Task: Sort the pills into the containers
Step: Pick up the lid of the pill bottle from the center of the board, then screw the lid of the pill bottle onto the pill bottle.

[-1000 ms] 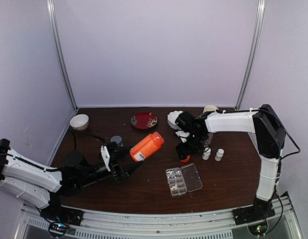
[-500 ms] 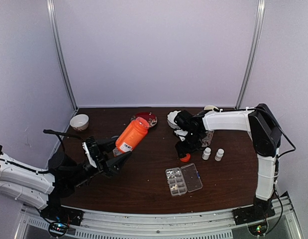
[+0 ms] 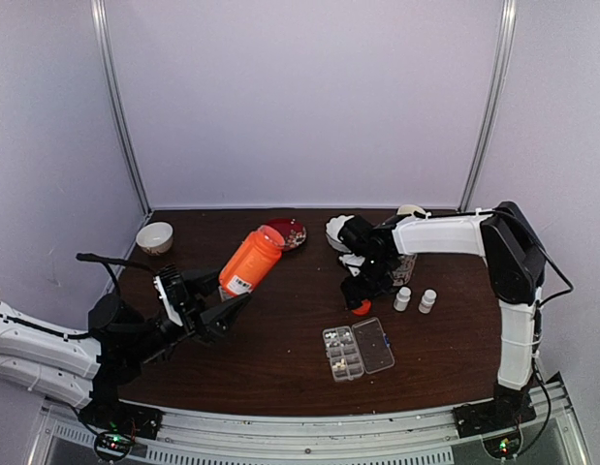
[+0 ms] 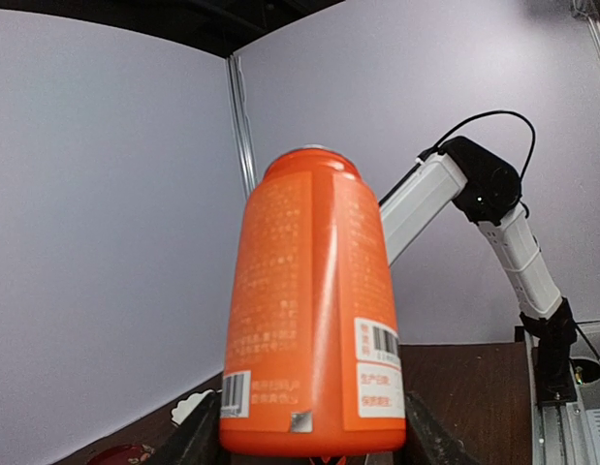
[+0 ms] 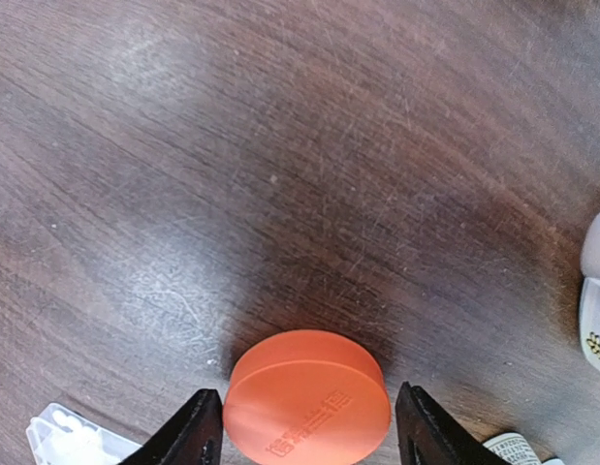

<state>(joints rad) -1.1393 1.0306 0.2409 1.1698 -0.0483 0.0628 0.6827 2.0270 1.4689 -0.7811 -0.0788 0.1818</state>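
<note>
My left gripper point(image 3: 223, 304) is clamped on the orange bottle point(image 3: 249, 263), which is up off the table point(image 3: 280, 368) and tilted, its top overlapping the red plate point(image 3: 285, 232) from above. My right gripper point(image 5: 307, 431) straddles the orange cap point(image 5: 307, 387) lying flat; I can't tell if it's pinching. The pill box point(image 3: 375, 345) sits just nearer than the cap, lid open, with pills point(image 3: 344, 361) in the compartments point(image 3: 340, 347). Two white bottles point(image 3: 402, 298) crowd the right gripper's right side. A white bowl point(image 3: 154, 236) is far left.
</note>
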